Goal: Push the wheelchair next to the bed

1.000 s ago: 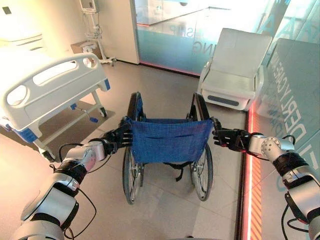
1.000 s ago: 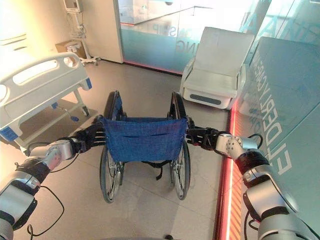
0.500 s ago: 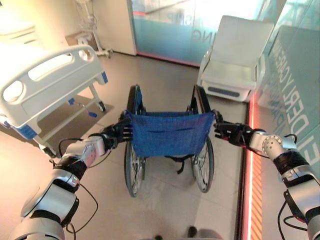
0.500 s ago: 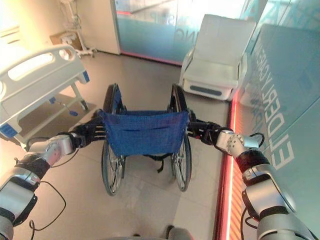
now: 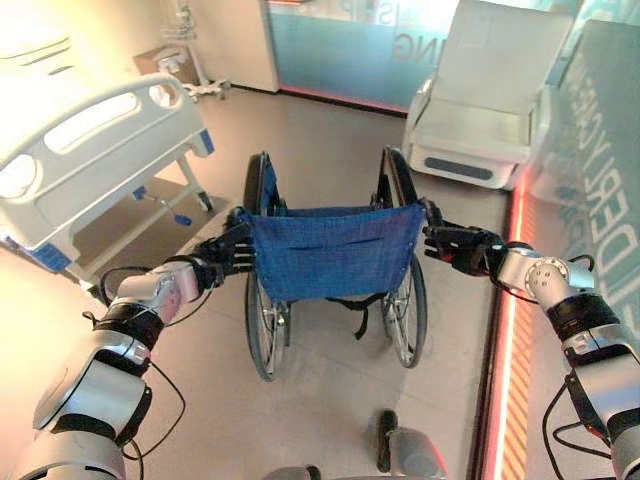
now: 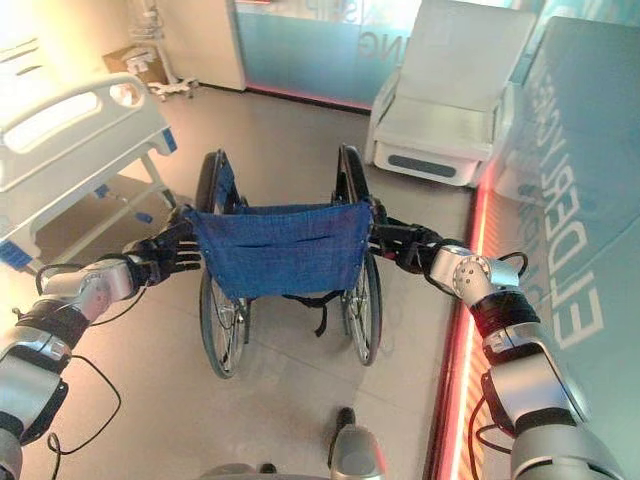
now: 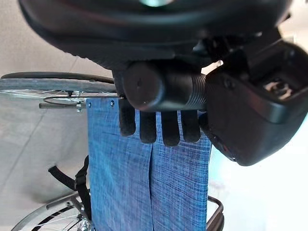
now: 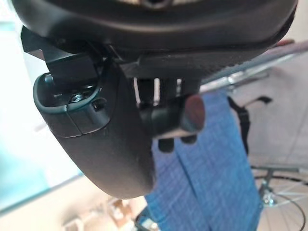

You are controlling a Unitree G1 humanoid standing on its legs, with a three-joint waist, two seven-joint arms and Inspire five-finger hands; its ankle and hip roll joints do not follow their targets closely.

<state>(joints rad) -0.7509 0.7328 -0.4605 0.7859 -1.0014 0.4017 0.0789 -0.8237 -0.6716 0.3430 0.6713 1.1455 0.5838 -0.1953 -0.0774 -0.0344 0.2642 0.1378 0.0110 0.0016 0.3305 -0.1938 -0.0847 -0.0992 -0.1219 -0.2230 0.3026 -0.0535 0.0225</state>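
The wheelchair (image 5: 335,250) with a blue cloth back stands in the middle of the floor, its back toward me. My left hand (image 5: 228,252) is shut on its left push handle (image 7: 159,89), with the fingers (image 7: 154,130) curled over the grip against the blue cloth. On the other side my right hand (image 5: 455,245) is shut on the right push handle (image 8: 175,115). The hospital bed (image 5: 90,150), white with a blue-trimmed footboard, stands to the left of the wheelchair and a little ahead of it.
A white reclining armchair (image 5: 480,110) stands ahead on the right, before a frosted glass wall (image 5: 340,50). A red lit strip (image 5: 505,330) runs along the floor at the right by another glass panel. A wheeled equipment stand (image 5: 190,70) is at the far left.
The camera has moved and the whole picture has shifted. Both hands keep hold of the handles. The wheelchair has rolled a little forward, nearer the white armchair.
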